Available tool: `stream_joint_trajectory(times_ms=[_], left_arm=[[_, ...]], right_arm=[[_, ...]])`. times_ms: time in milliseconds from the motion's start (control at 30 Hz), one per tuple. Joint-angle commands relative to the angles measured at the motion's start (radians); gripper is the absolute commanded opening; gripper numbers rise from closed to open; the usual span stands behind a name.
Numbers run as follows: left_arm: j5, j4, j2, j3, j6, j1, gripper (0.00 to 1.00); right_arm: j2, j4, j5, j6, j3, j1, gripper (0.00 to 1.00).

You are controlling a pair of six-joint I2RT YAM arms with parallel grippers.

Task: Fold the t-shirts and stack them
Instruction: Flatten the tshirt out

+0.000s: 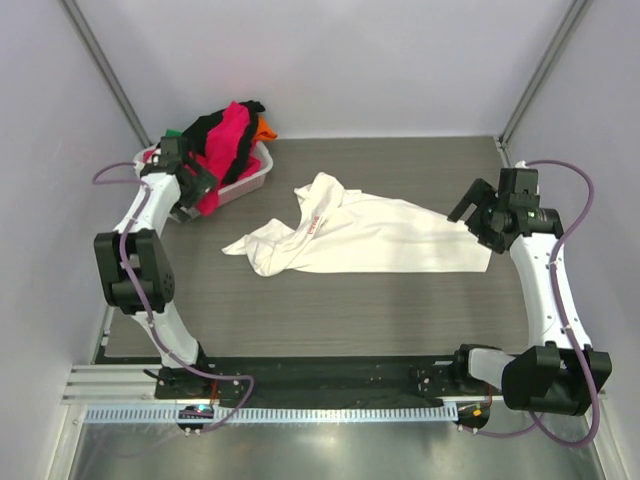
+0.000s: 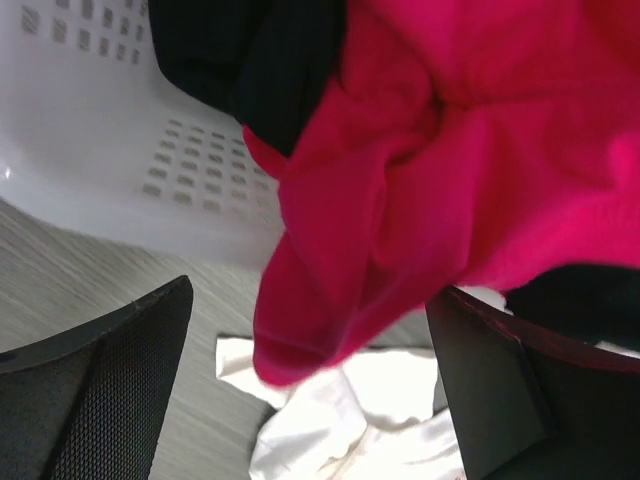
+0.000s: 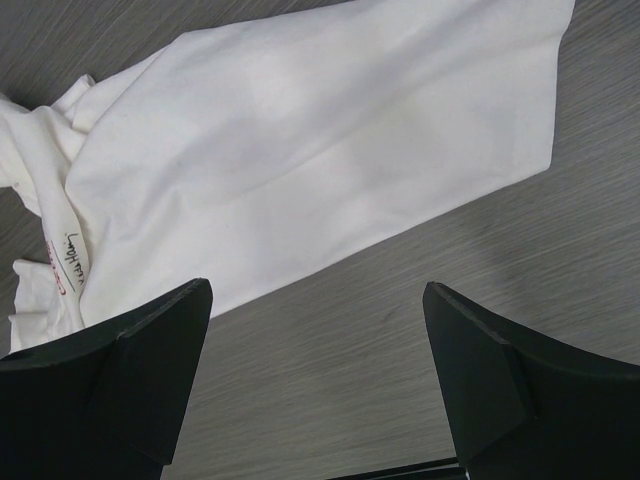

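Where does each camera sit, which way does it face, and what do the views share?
Top external: above and behind the bases, looking down on the table, white t-shirt and bin; left arm and right arm show.
Left wrist: beside the bin, facing the pink t-shirt hanging over it; open jaws below.
Right wrist: over the white t-shirt's edge, looking down; open jaws at bottom.
Shared: all see the white t-shirt.

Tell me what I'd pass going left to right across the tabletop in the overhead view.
White plastic bin heaped with pink, black, orange and green t-shirts → rumpled white t-shirt with a red print → right gripper, open, at that shirt's right edge.
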Motion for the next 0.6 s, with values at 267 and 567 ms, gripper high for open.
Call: stream_joint_trajectory(times_ms=[267,567], left_arm=[[-0.062,-0.019,0.239,0.249,0.014,0.033,0.78],[-0.092,-0.07,0.252,0.3,0.091,0.156,0.25]], right_arm=[[-0.002,0.055,-0.044,-0.033,-0.029,0.019,0.92],[-0.019,0.056,-0.069,-0.055,-0.049,0.022,0.91]])
